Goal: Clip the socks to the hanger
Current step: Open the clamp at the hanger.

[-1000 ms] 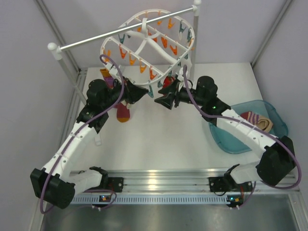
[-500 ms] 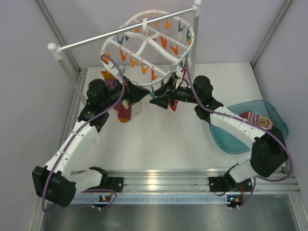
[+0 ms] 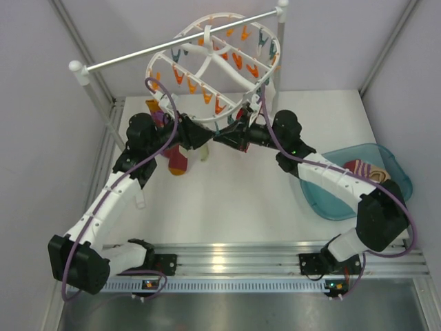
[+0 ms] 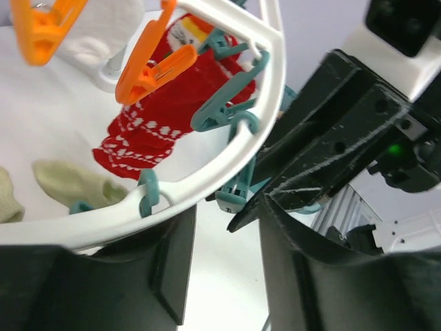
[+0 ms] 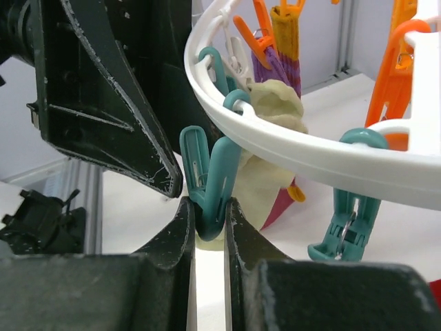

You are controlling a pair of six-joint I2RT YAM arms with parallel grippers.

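Right wrist: R gripper clamps teal clip on hanger rim, cream sock just behind. Squeeze hard so mouth gapes, then feed cuff in. L gripper jaws apart, empty.

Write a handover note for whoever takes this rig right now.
Left gripper: open at the hanger rim, nothing visible between its jaws.
Right gripper: shut on a teal clip hanging from that rim.
Socks: one cream sock hangs just behind that clip; I cannot tell if anything grips it. The second sock lies in the blue bin.
Left to do: clip both.
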